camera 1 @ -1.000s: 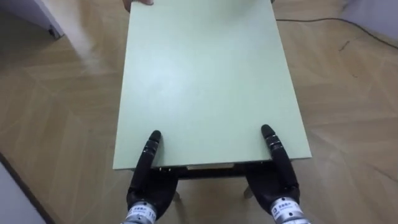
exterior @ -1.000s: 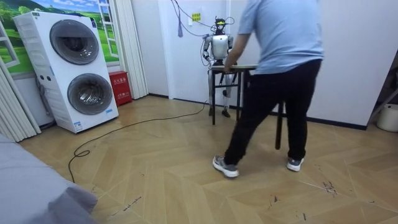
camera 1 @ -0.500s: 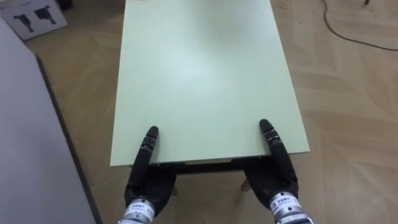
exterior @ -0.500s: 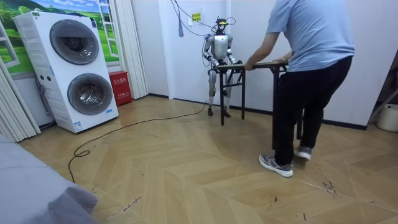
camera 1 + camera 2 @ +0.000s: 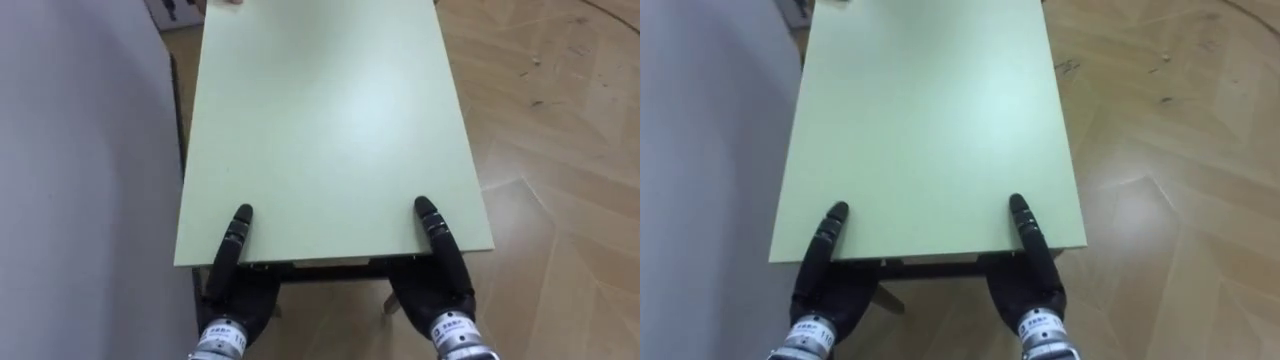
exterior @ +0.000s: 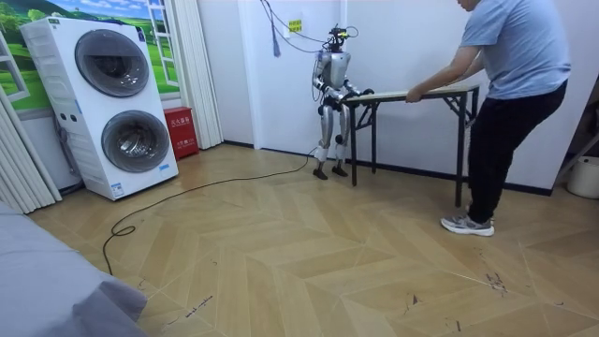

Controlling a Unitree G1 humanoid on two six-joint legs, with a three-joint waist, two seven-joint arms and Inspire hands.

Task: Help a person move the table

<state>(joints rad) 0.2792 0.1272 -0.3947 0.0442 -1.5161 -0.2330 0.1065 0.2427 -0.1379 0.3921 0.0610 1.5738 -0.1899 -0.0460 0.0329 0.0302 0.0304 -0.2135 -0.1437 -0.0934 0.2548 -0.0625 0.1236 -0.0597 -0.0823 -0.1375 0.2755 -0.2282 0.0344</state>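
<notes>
The robot's left hand [image 5: 238, 292] and right hand [image 5: 437, 288] sit at the near short edge of the table [image 5: 322, 130], one at each corner. Each lays a dark thumb flat on the top, and the grip underneath cannot be told. The table is a long rectangle with a plain, pale green top and a dark frame and legs. It is held level beside a white wall [image 5: 80, 160] over herringbone wood floor [image 5: 560, 150]. A person [image 6: 513, 80] leans in and holds its far end.
</notes>
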